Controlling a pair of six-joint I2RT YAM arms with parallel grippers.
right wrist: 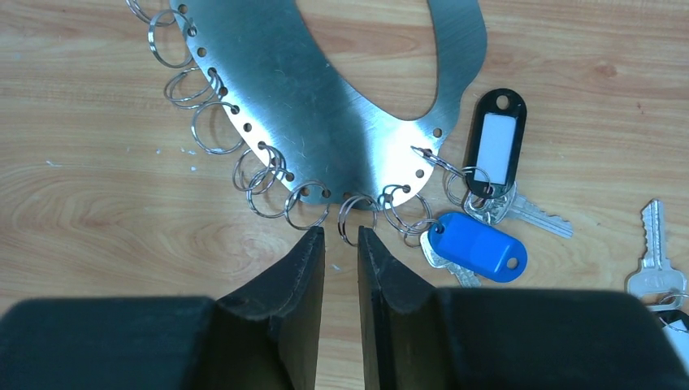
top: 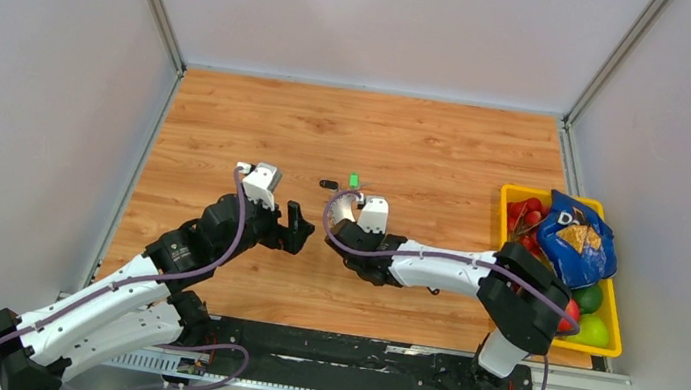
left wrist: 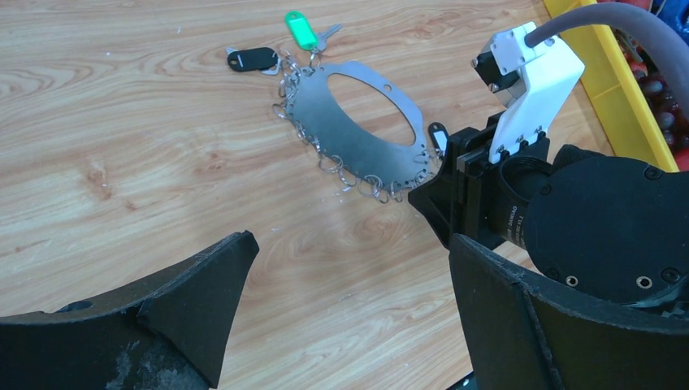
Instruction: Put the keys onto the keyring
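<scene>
The keyring [right wrist: 325, 106] is a flat silver oval plate with small split rings along its edge, lying on the wood. It also shows in the left wrist view [left wrist: 325, 122]. A black-tagged key [right wrist: 493, 146] and a blue-tagged key [right wrist: 479, 248] lie at its right end, among the rings. Another silver key [right wrist: 654, 260] lies apart at the right edge. My right gripper [right wrist: 341, 236] has a narrow gap, its tips at one split ring [right wrist: 351, 219], holding nothing. My left gripper [left wrist: 349, 244] is wide open and empty, short of the plate. A green tag [left wrist: 301, 30] and a black tag [left wrist: 252, 58] lie at the plate's far end.
A yellow bin [top: 523, 193] with fruit and a blue chips bag [top: 577, 241] stands at the right of the table. White walls enclose the wooden table [top: 429, 145]. The two grippers [top: 300, 229] [top: 350, 218] are close together at the table's middle.
</scene>
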